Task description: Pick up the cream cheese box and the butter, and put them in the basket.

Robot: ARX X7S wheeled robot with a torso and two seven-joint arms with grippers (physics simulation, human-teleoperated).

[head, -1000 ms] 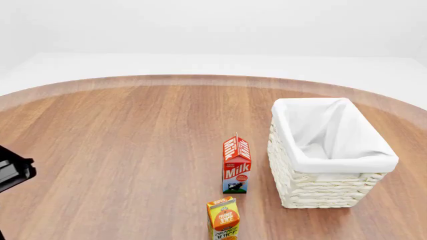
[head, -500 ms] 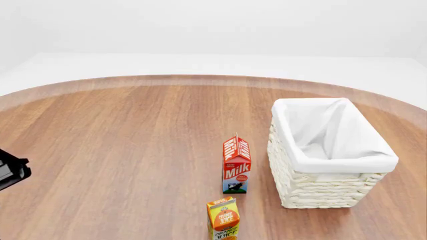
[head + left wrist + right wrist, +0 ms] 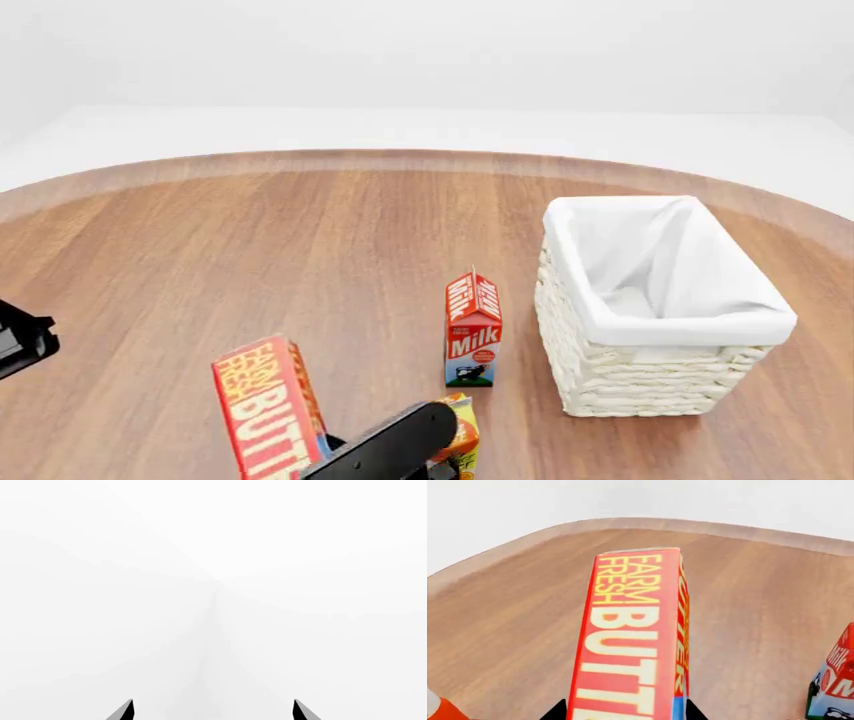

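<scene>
The butter [image 3: 267, 405], a red-orange box with yellow lettering, is held upright above the table at the front left of the head view. My right gripper [image 3: 624, 716] is shut on its lower end, with one black fingertip on each side of the box [image 3: 634, 630]. My right arm [image 3: 387, 447] shows below it. The cream-white basket [image 3: 627, 385] with a white liner stands at the right; nothing shows in the part of its inside that I can see. My left gripper [image 3: 212, 715] is open and empty, facing blank white. The cream cheese box is out of view.
A red-and-white milk carton [image 3: 473, 330] stands just left of the basket and shows at the edge of the right wrist view [image 3: 834, 685]. An orange juice carton [image 3: 461, 425] stands in front of it, partly hidden by my right arm. Part of my left arm [image 3: 20, 342] is at the left edge.
My right arm has come up into the head view holding the butter, and now covers part of the juice carton. The left arm has barely moved.
</scene>
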